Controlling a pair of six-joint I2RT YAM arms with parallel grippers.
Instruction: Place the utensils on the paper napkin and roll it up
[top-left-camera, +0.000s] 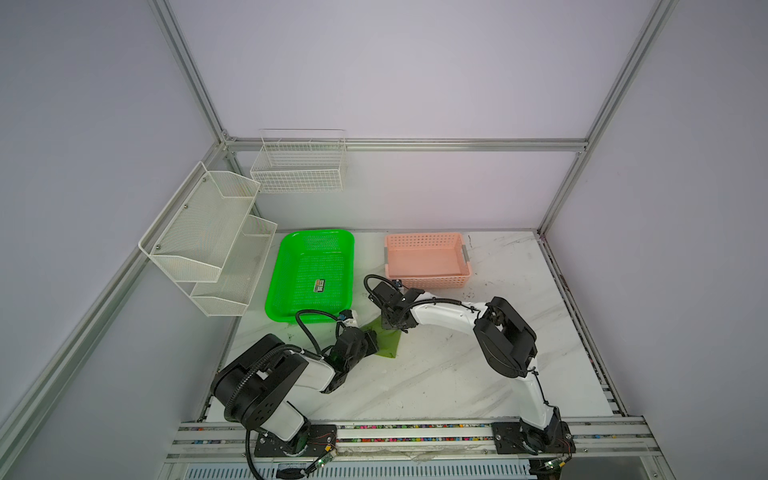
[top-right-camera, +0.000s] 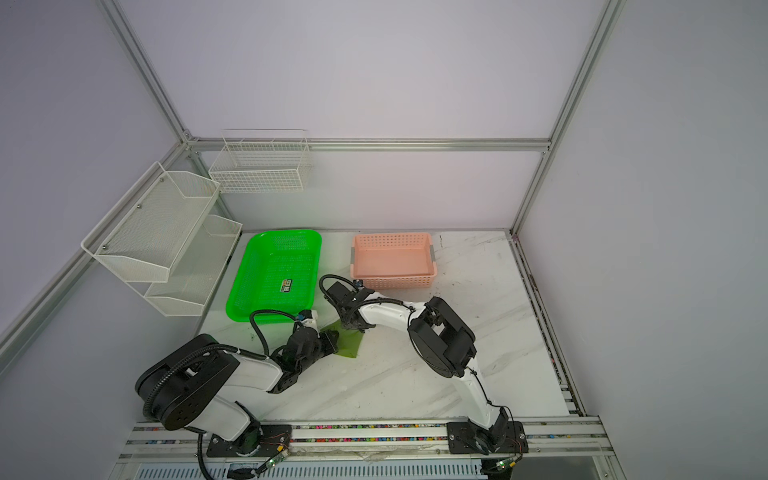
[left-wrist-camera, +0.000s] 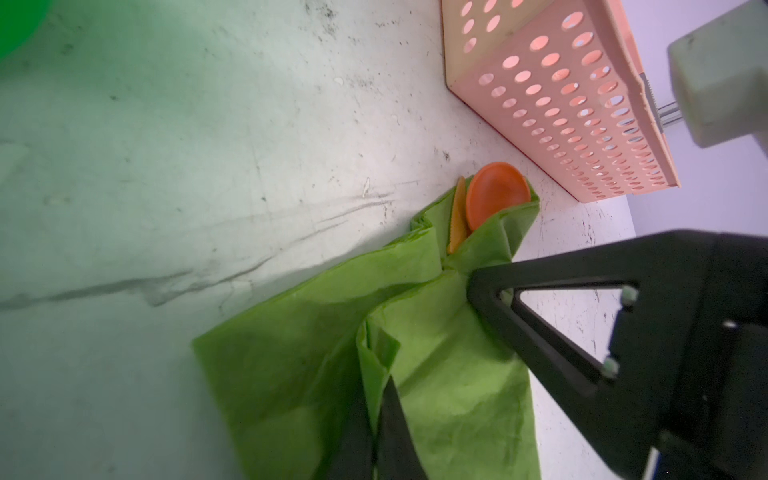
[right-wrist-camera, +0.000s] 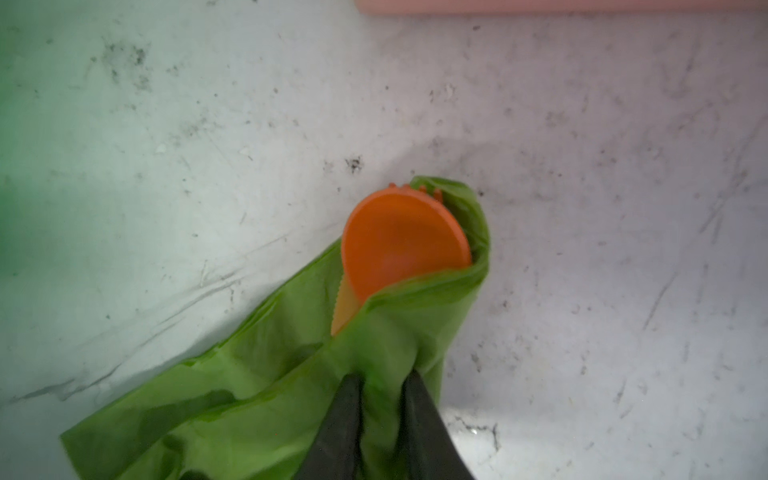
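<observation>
Lying on the table (top-left-camera: 436, 374) near the green tray (top-left-camera: 309, 274): paper napkin (right-wrist-camera: 257, 395), thin, soft, probably tear-prone, half-wrapped round the utensils (right-wrist-camera: 399, 241), which are likely light, stiff and slick. Left gripper (left-wrist-camera: 382, 399) pinches a loose fold; right gripper (right-wrist-camera: 382, 376) clamps the wrapped bundle, probably the soundest hold.

from high above, both top views show us the whole table (top-left-camera: 436, 374); our wrist cameras closely share the napkin (left-wrist-camera: 291, 353).

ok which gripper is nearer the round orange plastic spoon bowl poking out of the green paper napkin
Right. The right gripper clamps the napkin just behind the spoon bowl; the left gripper pinches it farther back.
</observation>
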